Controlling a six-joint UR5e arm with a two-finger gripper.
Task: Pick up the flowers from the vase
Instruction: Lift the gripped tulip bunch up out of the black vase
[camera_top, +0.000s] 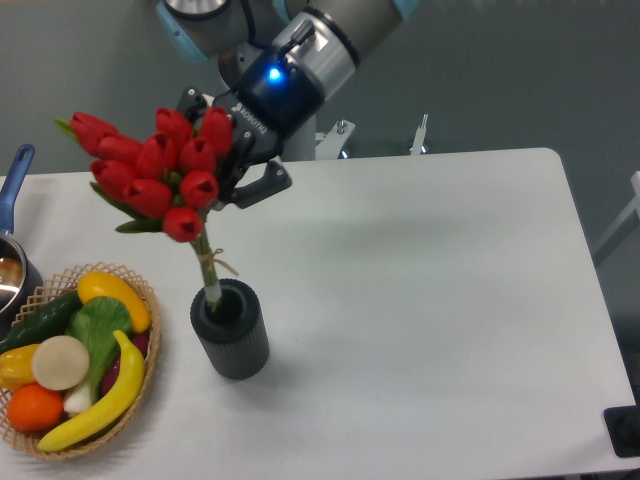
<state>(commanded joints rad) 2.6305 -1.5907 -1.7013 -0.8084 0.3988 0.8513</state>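
White table fills most of the view, with a grey wall behind it.

At the far left edge sits part of a metal pot with a blue handle. Just below it is a basket full of pretend food: a banana, an orange, a cucumber and more. The basket is near the vase but not touching it.

Next comes the vase, short, dark and round, standing upright on the table. Above it are the flowers, a bunch of red tulips with green leaves. The bunch leans to the left, with the red heads high above the vase. The pale stem runs down, and its bottom tip looks to be just at the mouth of the vase, maybe a tiny bit inside. It is hard to tell if it is fully out.

The gripper is pinching the flowers at the right side of the bunch, just under the red heads. Its 2 fingers are closed around the bunch. A blue light shines on the arm above.

So the grab is done and the flowers are almost lifted free. What is left, I think, is to raise them a little more so the stem clears the vase.
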